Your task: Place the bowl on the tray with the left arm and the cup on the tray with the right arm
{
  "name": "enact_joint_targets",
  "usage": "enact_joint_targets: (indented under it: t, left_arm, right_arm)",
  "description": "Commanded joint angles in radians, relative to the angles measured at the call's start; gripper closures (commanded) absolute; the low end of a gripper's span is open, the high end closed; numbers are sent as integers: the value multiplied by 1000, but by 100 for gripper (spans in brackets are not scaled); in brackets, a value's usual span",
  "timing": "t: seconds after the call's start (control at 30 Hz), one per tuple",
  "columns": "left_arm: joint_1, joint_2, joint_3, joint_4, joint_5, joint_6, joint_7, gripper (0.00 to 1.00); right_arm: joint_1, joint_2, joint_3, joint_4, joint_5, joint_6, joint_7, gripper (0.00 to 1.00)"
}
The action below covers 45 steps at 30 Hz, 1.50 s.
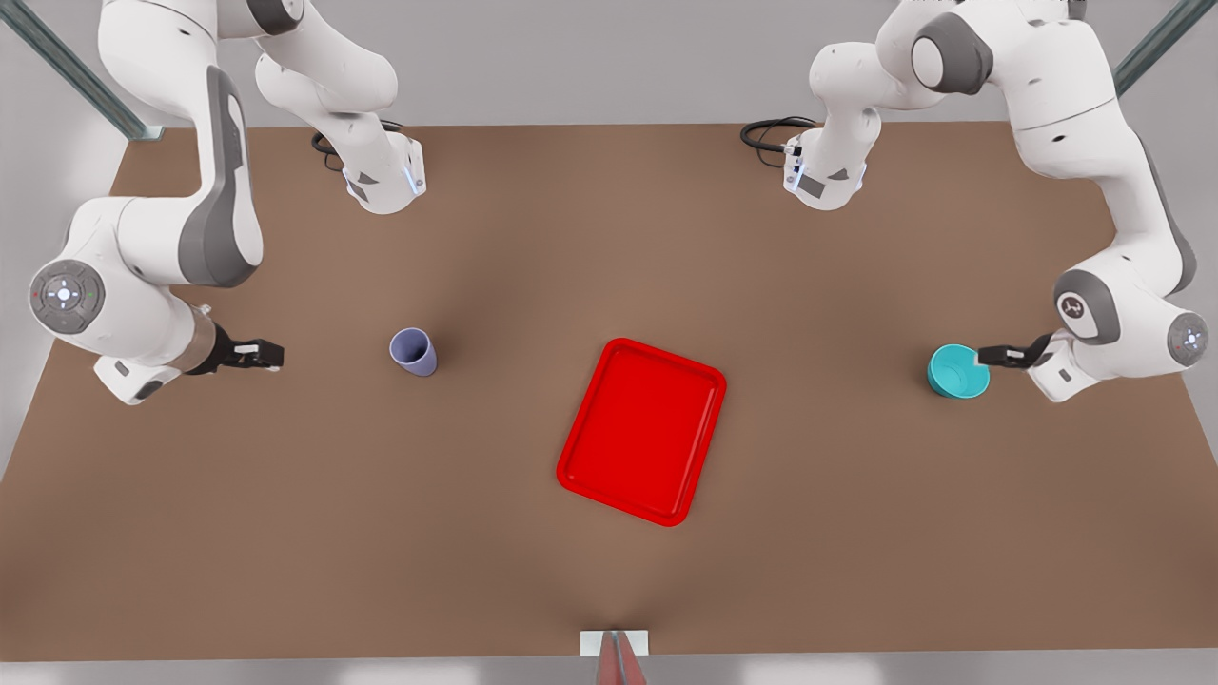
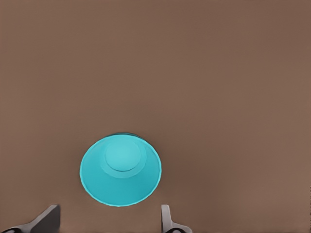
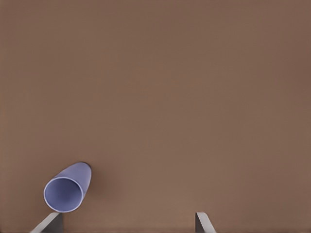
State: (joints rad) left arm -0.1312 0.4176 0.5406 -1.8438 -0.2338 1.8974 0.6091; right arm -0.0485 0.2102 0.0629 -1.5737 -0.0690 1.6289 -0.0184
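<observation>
The tray (image 1: 642, 431) (red, raised rim) is seen to hold nothing. The teal bowl (image 1: 957, 371) is found upright on the brown table (image 1: 609, 571), just off the left gripper (image 1: 992, 356), whose fingers (image 2: 167, 219) are spread wide. The tapered cup (image 1: 414, 351) stands well apart from the right gripper (image 1: 269, 354), likewise spread wide.

Front view overhead facing down on whole table (image 1: 285, 533), wrist views looking down (closer), sharing its surface
</observation>
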Motion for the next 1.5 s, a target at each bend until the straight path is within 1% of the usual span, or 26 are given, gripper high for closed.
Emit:
enact_joint_targets:
  t: [0.0,0.2,0.27,0.43,0.47,0.53,0.6,0.63,0.77,0.97,1.13,1.17,1.23,1.33,1.37,1.4,1.47]
  left_arm:
    - [1,7,2,0,-85,2,11,0]
    - [91,127,2,-6,-187,88,201,0]
    - [93,150,2,-6,-191,108,209,0]
    - [93,228,-8,-5,-308,160,228,0]
    - [91,236,-10,-5,-322,160,230,17]
    - [90,239,-13,-3,-322,160,232,59]
    - [87,248,-13,0,-323,160,230,72]
    - [88,250,-13,0,-323,160,230,75]
    - [87,248,-13,0,-323,157,230,79]
    - [87,248,-13,3,-323,146,230,79]
    - [53,190,-13,43,-323,16,222,79]
    - [27,170,-13,43,-325,-9,219,79]
    - [-85,124,-13,44,-325,-31,150,79]
    - [-258,119,-13,86,-384,-31,-23,79]
    - [-300,121,-13,94,-407,-29,-61,79]
    - [-375,130,-13,97,-450,-14,-130,79]
    - [-478,148,-16,117,-502,25,-271,79]
  right_arm:
    - [1,0,0,-2,-2,0,0,0]
    - [-1,3,3,-2,-18,0,0,0]
    - [-1,3,3,-2,-18,-1,-2,0]
    - [1,14,3,3,-18,-1,-2,0]
    - [1,26,5,9,-18,-3,-6,0]
    - [-7,29,5,3,-18,2,-9,0]
    - [-11,46,3,0,-18,8,-9,0]
    - [-11,46,3,-2,-18,8,-8,0]
    - [-11,43,5,0,-18,6,-11,0]
    - [-10,40,5,-2,-18,2,-5,0]
    - [-10,40,6,-2,-20,0,-5,0]
    - [-10,40,6,0,-20,0,-6,0]
    - [-8,40,6,0,-20,2,-5,0]
    - [2,46,8,-34,-17,15,-3,0]
    - [4,44,20,-61,-6,61,-5,0]
    - [4,37,26,-120,0,127,-5,0]
    - [15,35,41,-215,8,209,-9,0]
